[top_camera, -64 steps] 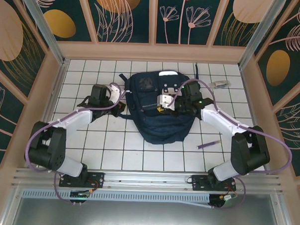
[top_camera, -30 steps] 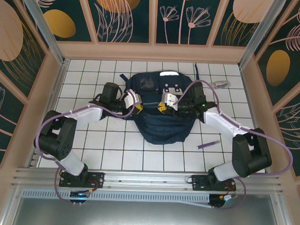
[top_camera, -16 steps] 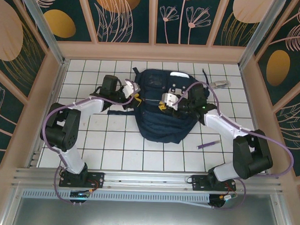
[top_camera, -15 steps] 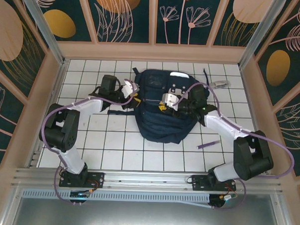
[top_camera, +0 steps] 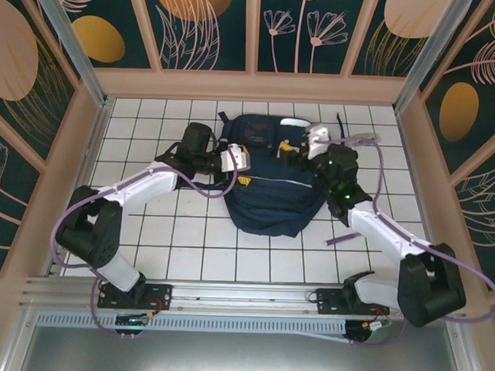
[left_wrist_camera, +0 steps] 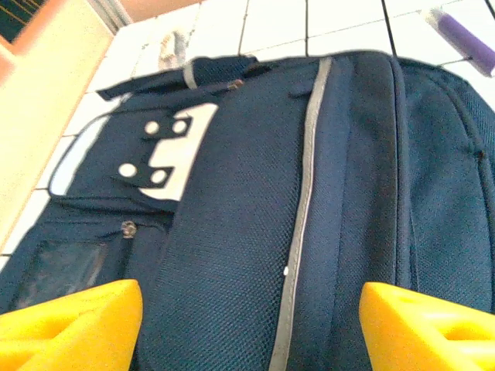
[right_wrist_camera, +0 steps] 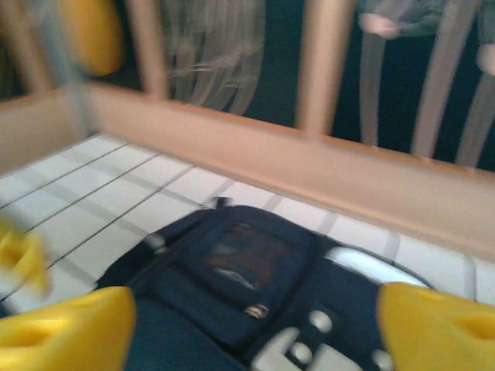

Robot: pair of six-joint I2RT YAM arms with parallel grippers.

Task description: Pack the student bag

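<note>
1. The backpack lies flat on the white-tiled tabletop, slightly toward 12 o'clock of its middle, front pockets facing up. I can see no compartment open.
2. A purple pen lies on the tiles at about 4 o'clock from the backpack, apart from it, and looks like something that should go inside.
3. The step in hand appears to be getting a compartment open. To do this well, one arm should pin the fabric beside a zip line while the other draws the pull along it. A pull without that anchor would probably just drag the whole backpack.
4. Go down slowly, because the soft cloth will bunch up rather than resist.
5. The left pincer is over the backpack's 9 o'clock side. Its yellow fingertips are spread wide with nothing between them. Whether they brush the cloth I cannot tell.
6. The right pincer is at the backpack's 1 o'clock corner. It is also spread wide and grips nothing, though its wrist view is blurred.
</note>
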